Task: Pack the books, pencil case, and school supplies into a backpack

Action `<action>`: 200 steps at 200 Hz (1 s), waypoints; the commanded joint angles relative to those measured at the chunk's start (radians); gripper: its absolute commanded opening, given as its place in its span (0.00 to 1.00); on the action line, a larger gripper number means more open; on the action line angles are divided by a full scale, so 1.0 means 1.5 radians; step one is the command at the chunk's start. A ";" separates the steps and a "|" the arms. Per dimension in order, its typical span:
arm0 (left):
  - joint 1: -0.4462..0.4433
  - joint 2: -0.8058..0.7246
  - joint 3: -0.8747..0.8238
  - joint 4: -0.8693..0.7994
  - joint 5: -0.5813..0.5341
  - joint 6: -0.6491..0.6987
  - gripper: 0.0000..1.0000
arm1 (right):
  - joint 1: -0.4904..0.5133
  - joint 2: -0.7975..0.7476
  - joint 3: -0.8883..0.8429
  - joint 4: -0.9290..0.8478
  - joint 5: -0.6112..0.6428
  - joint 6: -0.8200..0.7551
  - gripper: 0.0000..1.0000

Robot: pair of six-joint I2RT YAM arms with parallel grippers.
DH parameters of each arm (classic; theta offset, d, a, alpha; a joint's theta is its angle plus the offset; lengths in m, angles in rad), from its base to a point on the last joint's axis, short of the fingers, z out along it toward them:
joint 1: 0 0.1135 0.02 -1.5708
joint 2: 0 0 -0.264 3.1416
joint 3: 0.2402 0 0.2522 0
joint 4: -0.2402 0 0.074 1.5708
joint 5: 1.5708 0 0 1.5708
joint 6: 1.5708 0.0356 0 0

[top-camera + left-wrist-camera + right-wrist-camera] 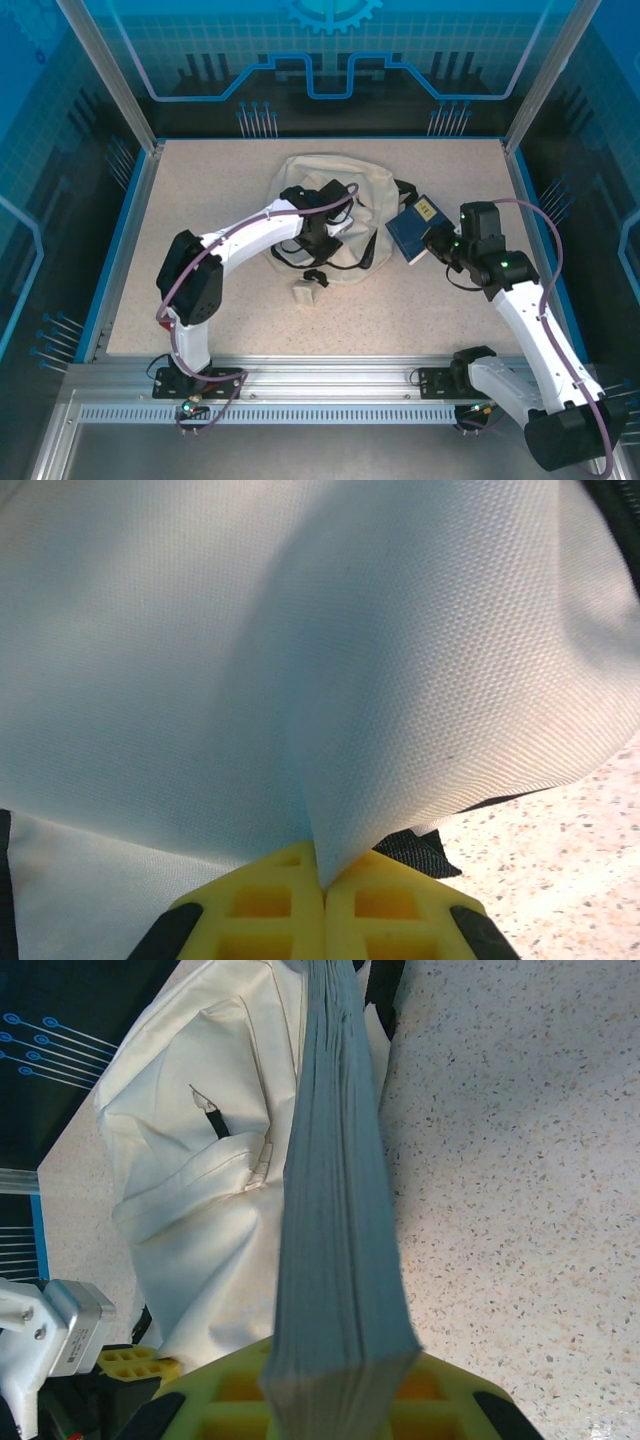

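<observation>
The cream-white backpack (325, 195) lies crumpled at the middle of the table. My left gripper (322, 238) is shut on a fold of its fabric (300, 660), and the yellow fingertips (290, 900) pinch the cloth (323, 875) between them. My right gripper (438, 245) is shut on one book (412, 228), dark navy on top, held just right of the backpack. In the right wrist view the book stands edge-on above the right gripper (340, 1385), with the backpack (200, 1180) to its left. The pencil case and school supplies are out of view.
A small beige tag (305, 295) lies on the speckled table (200, 200) in front of the backpack, with dark straps (345, 262) beside it. Blue walls and metal posts (115, 85) ring the table. The left gripper's yellow finger (130, 1362) shows low in the right wrist view.
</observation>
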 commanded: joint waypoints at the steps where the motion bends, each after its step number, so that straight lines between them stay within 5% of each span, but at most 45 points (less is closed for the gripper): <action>1: 0.000 -0.047 0.038 -0.001 0.083 0.001 0.02 | -0.008 -0.019 -0.003 -0.006 0.007 -0.004 0.06; 32: 0.000 -0.065 0.076 0.058 0.127 -0.041 0.00 | -0.009 -0.029 0.015 -0.052 0.051 -0.013 0.06; 69: 0.000 -0.064 0.119 0.191 0.085 -0.132 0.00 | -0.020 -0.041 0.041 -0.116 0.083 -0.020 0.04; 159: 0.000 -0.026 0.223 0.325 0.012 -0.201 0.00 | -0.044 -0.061 0.030 -0.031 -0.254 -0.005 0.05; 200: -0.001 -0.011 0.235 0.316 0.020 -0.208 0.00 | -0.017 -0.026 -0.001 0.047 -0.321 0.022 0.05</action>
